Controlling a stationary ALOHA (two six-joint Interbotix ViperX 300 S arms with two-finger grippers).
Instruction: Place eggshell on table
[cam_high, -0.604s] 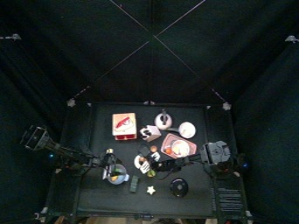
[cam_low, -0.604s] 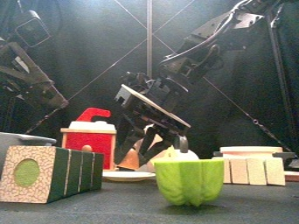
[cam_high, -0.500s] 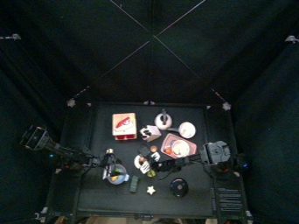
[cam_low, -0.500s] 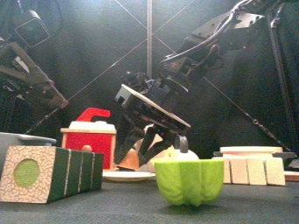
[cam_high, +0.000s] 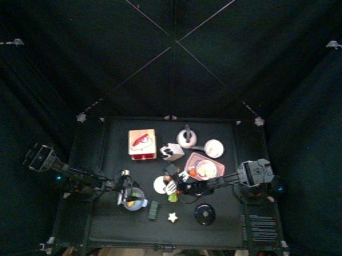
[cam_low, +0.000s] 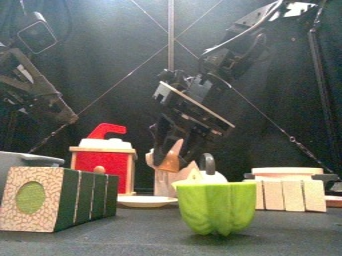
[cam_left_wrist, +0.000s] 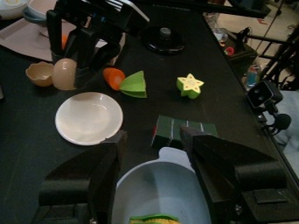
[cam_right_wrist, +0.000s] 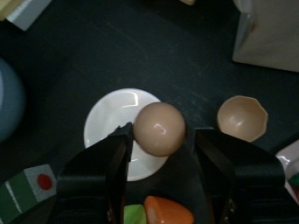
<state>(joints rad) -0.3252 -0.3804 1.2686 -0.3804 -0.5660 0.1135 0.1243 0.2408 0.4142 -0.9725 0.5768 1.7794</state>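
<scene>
A tan, dome-shaped eggshell (cam_right_wrist: 159, 127) is in the air above the black table (cam_right_wrist: 128, 44) and a white plate (cam_right_wrist: 107, 131). My right gripper (cam_right_wrist: 160, 133) holds it, jaws on either side of the shell. The front view has the eggshell between the right gripper's fingertips. A second, hollow shell half (cam_right_wrist: 243, 118) lies on the table. Both the eggshell (cam_left_wrist: 65, 74) and the hollow half (cam_left_wrist: 40, 74) show in the left wrist view. My left gripper (cam_left_wrist: 158, 153) rests at the left, jaws wide over a light grey cup (cam_left_wrist: 158, 188).
A green pepper (cam_low: 217, 205) and a green patterned block (cam_low: 54, 198) stand at the front edge. A red and white carton (cam_low: 104, 160) is behind, pale wooden blocks (cam_low: 287, 190) to the right. A yellow star (cam_left_wrist: 190, 84), green wedge (cam_left_wrist: 135, 83) and black lid (cam_left_wrist: 163, 39) lie nearby.
My right gripper has risen and drawn slightly to the right, lifting the eggshell along with it. The left arm has stayed put.
</scene>
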